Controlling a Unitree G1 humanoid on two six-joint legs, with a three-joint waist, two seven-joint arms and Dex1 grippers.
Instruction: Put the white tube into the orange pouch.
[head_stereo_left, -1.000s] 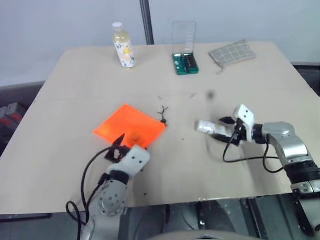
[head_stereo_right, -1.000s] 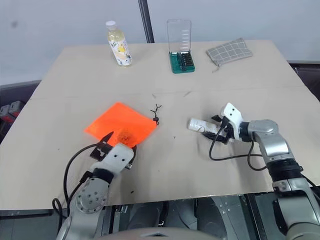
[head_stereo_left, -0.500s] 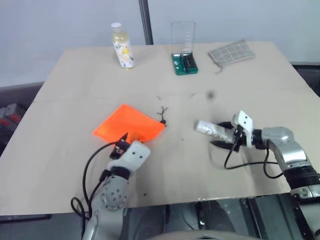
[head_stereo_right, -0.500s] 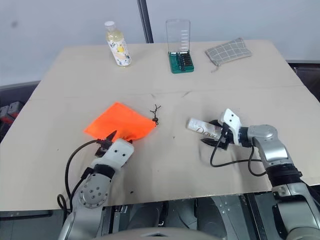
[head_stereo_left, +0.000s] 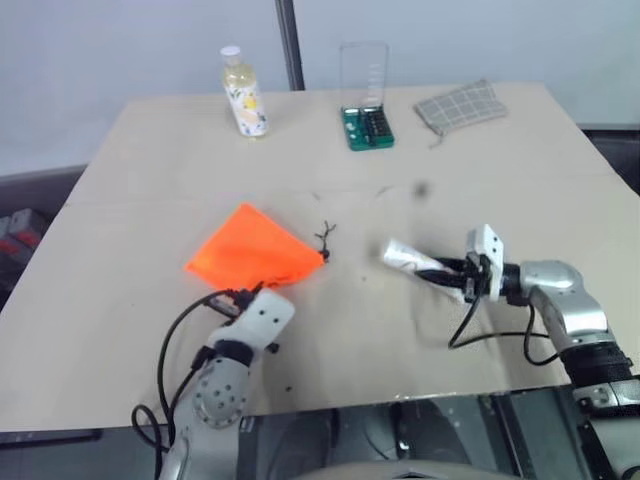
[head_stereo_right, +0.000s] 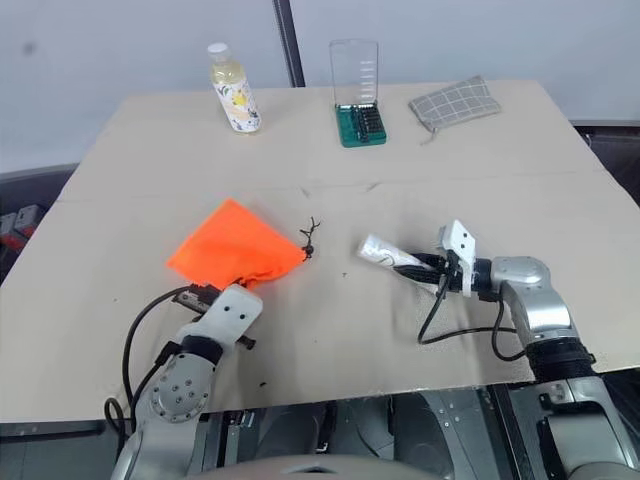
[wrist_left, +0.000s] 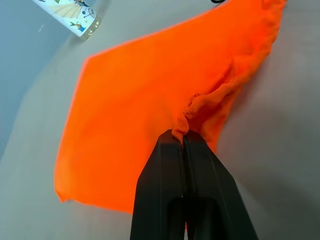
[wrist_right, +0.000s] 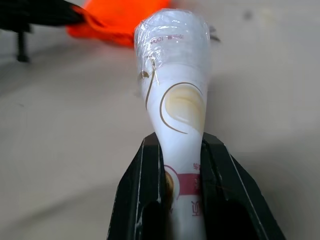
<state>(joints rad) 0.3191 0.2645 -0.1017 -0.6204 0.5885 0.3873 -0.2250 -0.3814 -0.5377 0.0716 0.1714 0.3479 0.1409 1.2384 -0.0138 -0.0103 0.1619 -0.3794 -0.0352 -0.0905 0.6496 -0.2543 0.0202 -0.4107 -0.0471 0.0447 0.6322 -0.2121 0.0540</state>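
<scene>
At the back of the table (head_stereo_left: 520, 190) stand a yellow-liquid bottle (head_stereo_left: 244, 92), a green bit case (head_stereo_left: 367, 122) with its clear lid up, and a grey checked pouch (head_stereo_left: 460, 104), all well apart from the arms; nothing lies between the two grippers but a small dark zipper pull (head_stereo_left: 324, 240). On the left, the left gripper (wrist_left: 183, 137) is pinched tight on a fold of the orange pouch (head_stereo_left: 252, 250), whose near edge is bunched; I cannot see anything inside it. On the right, the right gripper (wrist_right: 181, 150) clamps the white tube (wrist_right: 174, 107) near its narrow end, the tube pointing towards the pouch.

A lab or test room is suggested: a bare beige table (head_stereo_left: 480, 160), plain grey wall (head_stereo_left: 120, 40), a screwdriver bit set (head_stereo_left: 367, 126) laid out.
</scene>
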